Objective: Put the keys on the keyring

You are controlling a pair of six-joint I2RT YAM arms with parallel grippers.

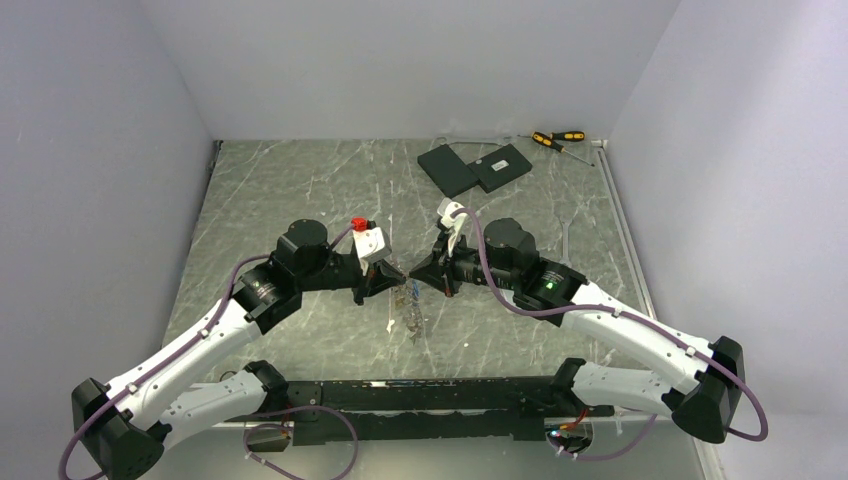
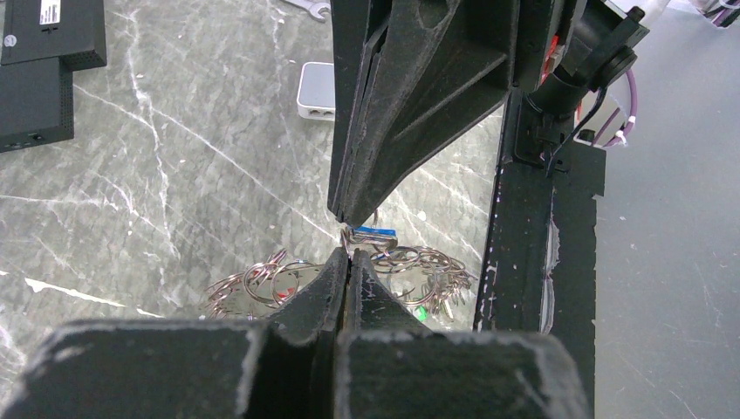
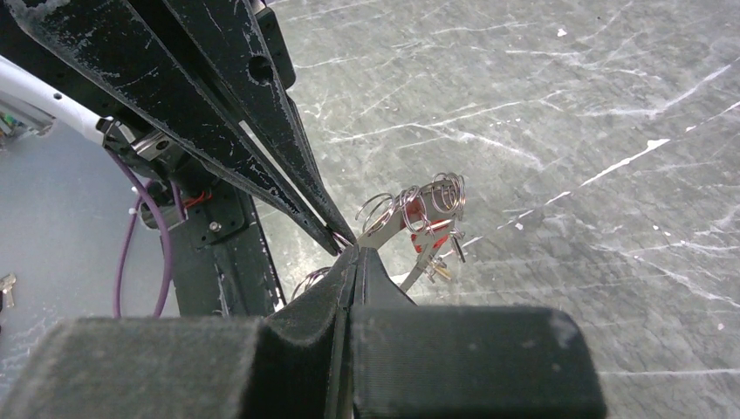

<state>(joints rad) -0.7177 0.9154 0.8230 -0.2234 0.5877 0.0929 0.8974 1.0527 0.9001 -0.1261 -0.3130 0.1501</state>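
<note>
Behind left pincer point(image 2: 347, 259), keyring point(image 2: 272, 285) half hidden

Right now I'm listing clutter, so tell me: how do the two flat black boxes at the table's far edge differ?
The left black box looks larger and is plain on top. The right black box looks smaller and bears a white label. Both are flat, black and angular. They lie side by side, turned at an angle to the table's edge.
</note>
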